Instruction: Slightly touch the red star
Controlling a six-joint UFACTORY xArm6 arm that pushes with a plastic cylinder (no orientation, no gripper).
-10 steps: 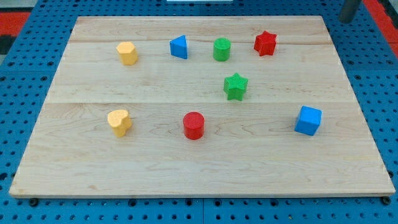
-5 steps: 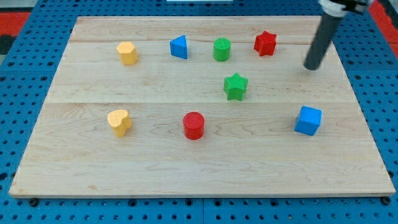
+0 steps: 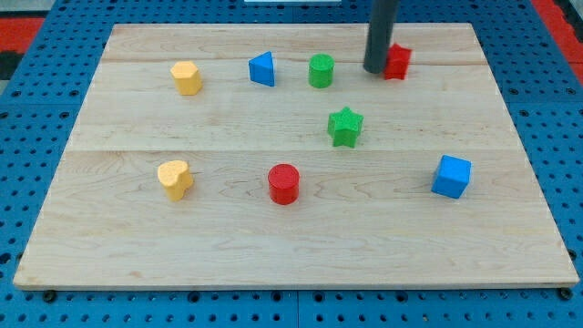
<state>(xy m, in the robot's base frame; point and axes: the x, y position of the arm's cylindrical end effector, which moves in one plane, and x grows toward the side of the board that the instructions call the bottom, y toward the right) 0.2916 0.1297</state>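
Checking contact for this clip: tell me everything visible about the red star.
The red star sits near the view's top right of the wooden board, a small matte block, plastic by its look. Its left half is hidden behind the dark rod; my tip lies at its left edge, apparently touching. The green cylinder stands apart to its left.

Pale wooden tabletop point(image 3: 228, 237) carrying: yellow hexagonal block point(image 3: 186, 77), blue triangular block point(image 3: 263, 68), green cylinder block point(image 3: 321, 70), green star block point(image 3: 345, 126), yellow heart-shaped block point(image 3: 174, 179), red cylinder block point(image 3: 283, 183), blue cube block point(image 3: 451, 176). Blue pegboard point(image 3: 36, 137) beneath.
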